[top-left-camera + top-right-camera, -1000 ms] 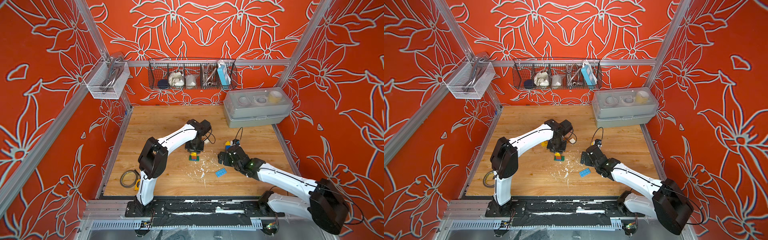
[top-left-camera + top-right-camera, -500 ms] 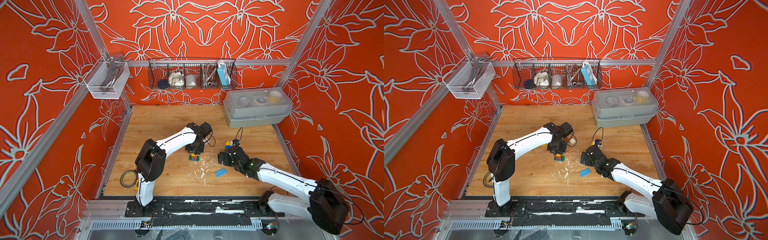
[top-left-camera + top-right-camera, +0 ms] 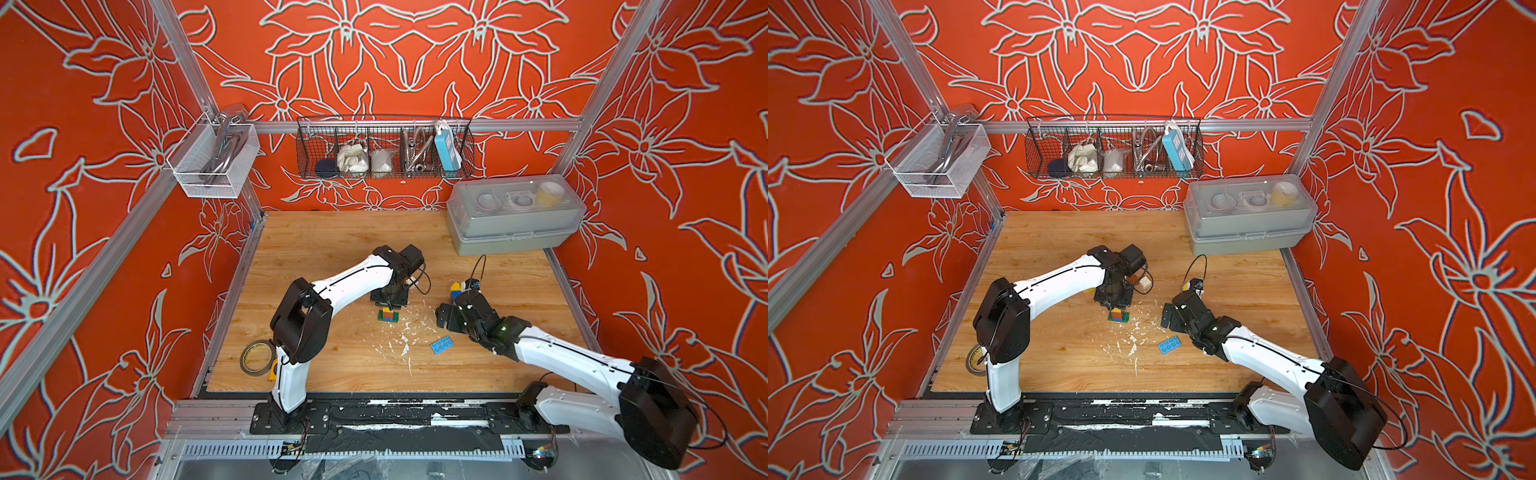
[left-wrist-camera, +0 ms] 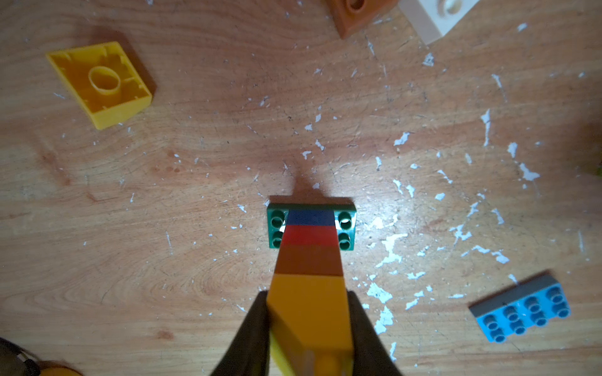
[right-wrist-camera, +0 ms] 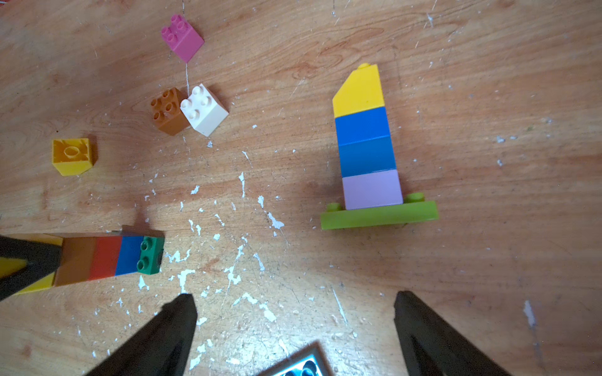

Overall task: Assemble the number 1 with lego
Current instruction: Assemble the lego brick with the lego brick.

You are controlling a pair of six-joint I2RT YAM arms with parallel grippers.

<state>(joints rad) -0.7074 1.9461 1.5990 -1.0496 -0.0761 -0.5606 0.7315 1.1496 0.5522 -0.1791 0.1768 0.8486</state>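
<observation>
A lego tower (image 4: 309, 247) stands on a green plate (image 4: 277, 224), stacked blue, red, brown and yellow; it shows in both top views (image 3: 387, 315) (image 3: 1118, 316). My left gripper (image 4: 309, 312) is shut on its yellow top brick. My right gripper (image 5: 294, 306) stands open over bare wood, right of that tower, with a light blue plate (image 5: 293, 368) just under it. A second tower (image 5: 366, 143) stands upright: lime plate, lilac, two blue, yellow slope. Loose bricks sit about: yellow (image 5: 72, 156) turned upside down, brown (image 5: 167, 110), white (image 5: 203, 109), pink (image 5: 182, 37).
A tape roll (image 3: 257, 357) lies near the front left corner. A grey lidded box (image 3: 515, 218) fills the back right corner. A wire basket (image 3: 384, 149) and a white mesh basket (image 3: 214, 160) hang on the walls. White flakes are scattered mid-table.
The left arm has shifted only slightly over the tower and keeps its grip on the yellow brick. The right arm has not moved.
</observation>
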